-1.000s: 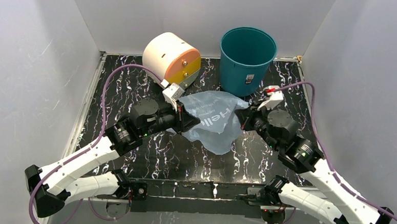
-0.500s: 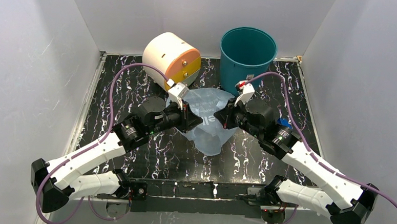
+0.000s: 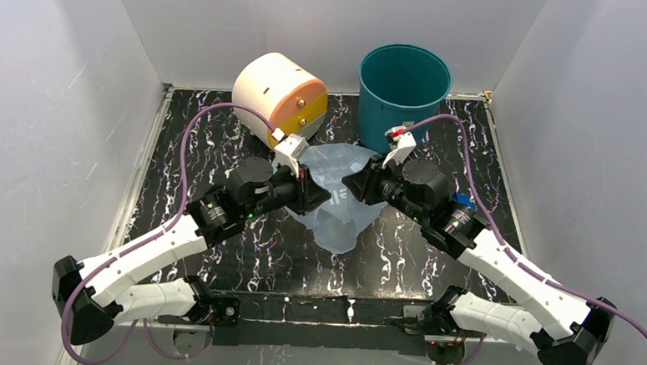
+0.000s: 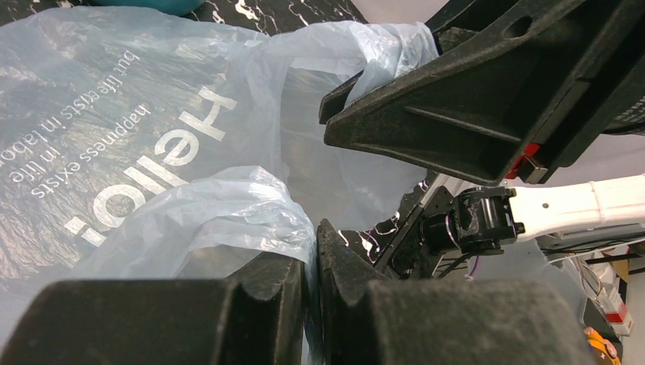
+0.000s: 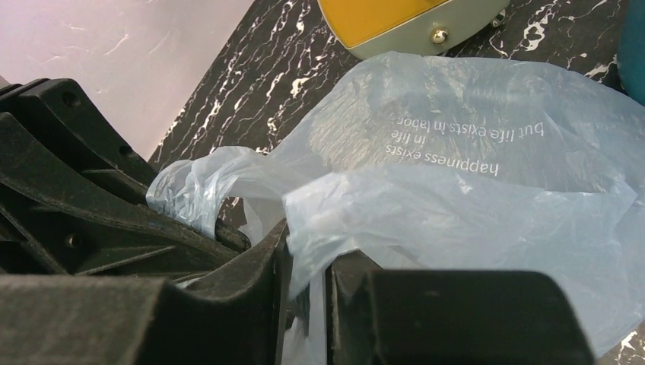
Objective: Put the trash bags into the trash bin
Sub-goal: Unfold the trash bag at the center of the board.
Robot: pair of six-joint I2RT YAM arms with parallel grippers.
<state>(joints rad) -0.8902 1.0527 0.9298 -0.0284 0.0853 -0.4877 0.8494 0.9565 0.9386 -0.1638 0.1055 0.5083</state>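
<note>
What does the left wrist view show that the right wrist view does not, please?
Only the left wrist view shows the white "Hello" lettering on the pale blue bag, plus the right gripper from outside and its arm's white link. Only the right wrist view shows the yellow band of the drum-shaped box and the left gripper from outside. Both show the bag's small print and the black marbled table.

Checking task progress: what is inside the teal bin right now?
Inside the teal bin, only its bare inner wall shows in the top view; nothing pokes out. The pale blue bag is outside, in front of it. The bin's bottom is hidden behind its near wall.
</note>
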